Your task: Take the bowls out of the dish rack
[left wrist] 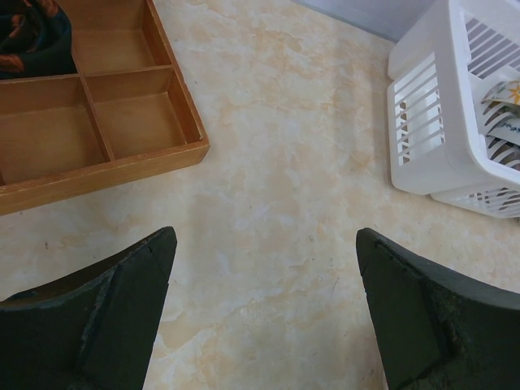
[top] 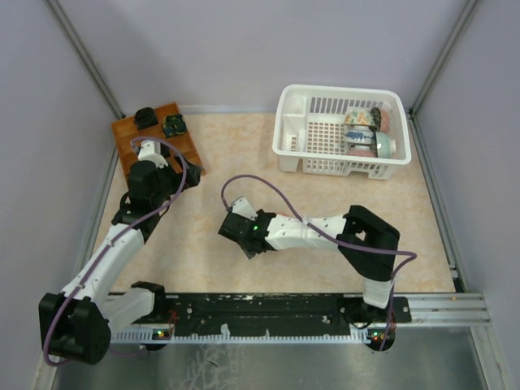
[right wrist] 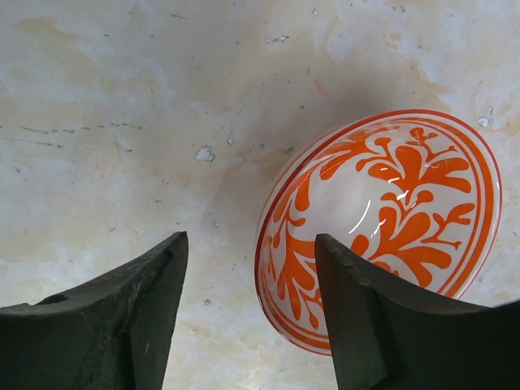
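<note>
My right hand (right wrist: 249, 244) hangs open above the counter (right wrist: 97, 122), the orange bowl (right wrist: 390, 195) lying under one finger (right wrist: 382, 325), off-centre from the gap; any sideways pull, I judge, could clip its rim and skid it.

Wooden compartment tray (left wrist: 130, 122) with two dark items (top: 146, 119) at marbled table's (top: 244, 154) far-left corner.

Top external: mounted high at the near edge, facing down and forward. It takes in the whole table (top: 325, 203), rack (top: 325, 166) and tray (top: 128, 148).

Left wrist: raised and set back, angled forward across the table. It shares a tray corner and a rack corner with the top view.

Right wrist: very close, facing almost straight down on a bowl (right wrist: 382, 219). It shares only table surface with the others.
</note>
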You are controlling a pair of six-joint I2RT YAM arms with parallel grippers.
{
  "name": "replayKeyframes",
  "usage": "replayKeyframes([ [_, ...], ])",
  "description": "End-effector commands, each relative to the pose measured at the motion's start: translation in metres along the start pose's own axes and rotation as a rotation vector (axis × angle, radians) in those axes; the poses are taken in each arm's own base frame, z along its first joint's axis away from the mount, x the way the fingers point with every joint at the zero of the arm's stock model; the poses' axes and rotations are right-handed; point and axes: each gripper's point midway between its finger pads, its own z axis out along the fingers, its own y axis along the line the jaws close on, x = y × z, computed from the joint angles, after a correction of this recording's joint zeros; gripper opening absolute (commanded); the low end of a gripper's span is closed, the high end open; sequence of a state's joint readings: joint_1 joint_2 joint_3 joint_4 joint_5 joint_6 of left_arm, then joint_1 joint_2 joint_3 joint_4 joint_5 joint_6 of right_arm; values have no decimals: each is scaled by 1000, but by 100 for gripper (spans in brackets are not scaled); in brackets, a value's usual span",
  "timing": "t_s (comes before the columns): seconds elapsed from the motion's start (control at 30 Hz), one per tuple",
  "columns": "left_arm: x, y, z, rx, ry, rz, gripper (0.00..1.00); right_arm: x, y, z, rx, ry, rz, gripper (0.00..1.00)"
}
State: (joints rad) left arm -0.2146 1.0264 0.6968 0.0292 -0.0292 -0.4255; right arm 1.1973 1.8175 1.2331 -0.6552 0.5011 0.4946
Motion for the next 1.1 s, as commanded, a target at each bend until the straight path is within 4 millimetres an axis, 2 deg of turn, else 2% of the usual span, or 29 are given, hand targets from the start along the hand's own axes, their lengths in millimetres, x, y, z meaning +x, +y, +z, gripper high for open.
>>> replayKeyframes([
  [0.0, -9, -3, 1, 3, -30, 7, 97, -36, 6, -28, -49, -108, 51, 66],
  [0.2, -10, -4, 4, 3, -29, 6, 97, -63, -2, -63, -90, -199, 79, 73],
  [0.37, -13, -6, 6, 6, -28, 11, 97, -96, -19, -110, -173, -341, 147, 76],
  [0.43, -14, -8, 7, 12, -28, 8, 97, -109, -35, -130, -200, -401, 190, 78],
  [0.53, -15, -13, 8, 34, -25, 0, 98, -125, -79, -135, -185, -437, 259, 80],
  [0.73, -13, -32, 15, 95, 3, -6, 98, -141, -186, -117, -32, -436, 386, 80],
  [0.8, -13, -41, 19, 112, 8, 2, 98, -143, -207, -115, -2, -441, 408, 80],
  [0.9, -22, -67, 28, 162, -1, 16, 99, -144, -237, -109, 21, -447, 465, 81],
  [1.07, -31, -110, 61, 232, 26, 49, 99, -150, -288, -92, 24, -460, 560, 83],
])
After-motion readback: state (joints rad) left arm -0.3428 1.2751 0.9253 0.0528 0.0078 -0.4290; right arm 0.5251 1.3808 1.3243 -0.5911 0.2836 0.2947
